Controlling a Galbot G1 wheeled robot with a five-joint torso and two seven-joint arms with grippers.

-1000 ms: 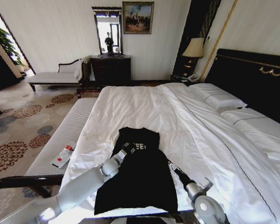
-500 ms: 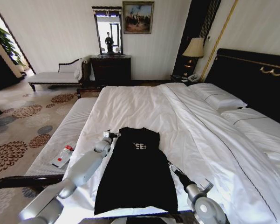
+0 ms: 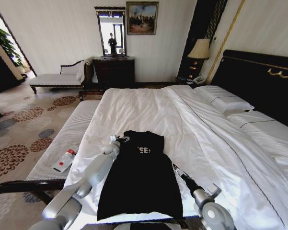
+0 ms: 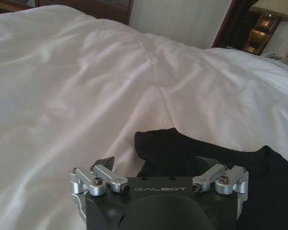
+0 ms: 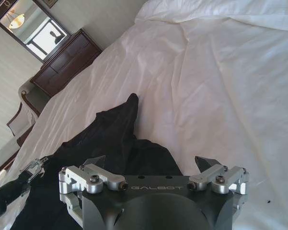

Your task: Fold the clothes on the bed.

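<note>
The clothes, one black T-shirt (image 3: 141,179) with white lettering, lie flat near the foot of the white bed (image 3: 148,103). My left gripper (image 3: 116,139) hovers at the shirt's upper left corner, by the shoulder. In the left wrist view this gripper (image 4: 155,162) is open, with the black fabric (image 4: 211,153) just ahead of its fingers and nothing between them. My right gripper (image 3: 178,171) sits low at the shirt's right edge. It is open too (image 5: 151,160).
A long pale bench (image 3: 69,136) runs along the bed's left side with a white-and-red object (image 3: 65,159) on it. Pillows (image 3: 225,101) and the dark headboard (image 3: 259,79) are on the right. A dark dresser (image 3: 114,71) and a chaise (image 3: 57,76) stand by the far wall.
My left arm has swung left, off the shirt's chest lettering, to the shirt's upper left corner. The right arm has barely moved.
</note>
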